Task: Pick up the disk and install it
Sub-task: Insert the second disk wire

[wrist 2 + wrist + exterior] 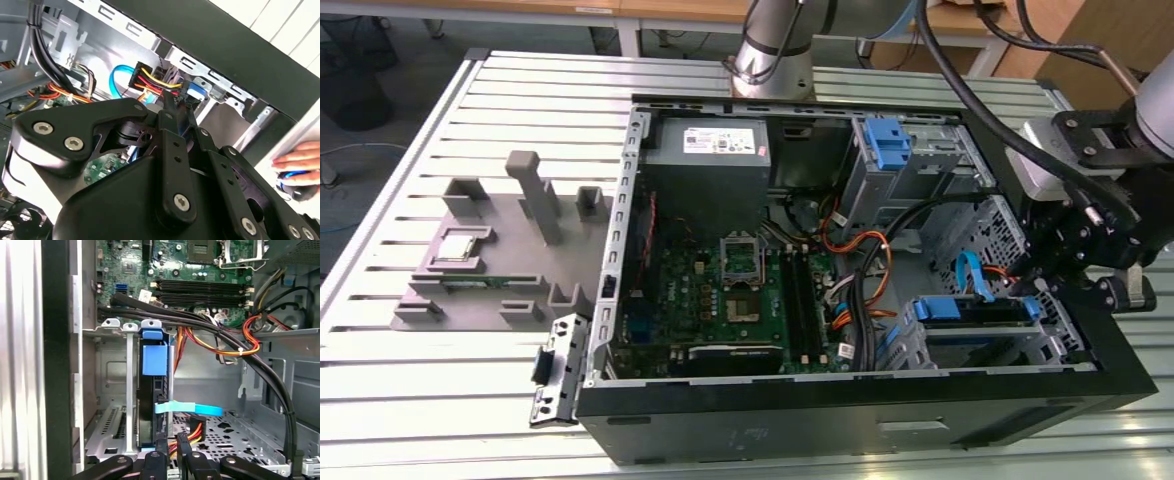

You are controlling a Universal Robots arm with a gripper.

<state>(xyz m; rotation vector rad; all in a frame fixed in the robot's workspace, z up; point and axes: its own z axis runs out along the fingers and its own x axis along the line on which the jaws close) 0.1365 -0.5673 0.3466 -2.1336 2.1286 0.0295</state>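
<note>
**Gripper at drive cage, disk seated in its slot**

Open black desktop computer case (pixel 854 410) lies on its side on a slatted grey metal table (pixel 480 380). The black two-finger gripper (pixel 171 442) sits at the drive cage at the exterior view's right end of the case; its fingers (pixel 172 107) are close together with only a narrow gap, pinching nothing that I can make out (tips sit at the cable plugs behind the drive). The disk, a dark drive in a blue plastic carrier bracket (pixel 153 390), stands on edge inside the silver metal drive cage (pixel 129 390), between the cage's upright rails. A light blue flat data cable (pixel 192 409) and a red-yellow-black power cable bundle (pixel 150 80) run to its rear edge. Green motherboard (pixel 720 300) is beyond the cage. A person's hand (pixel 300 162) rests outside the case in the second wrist view.
</note>
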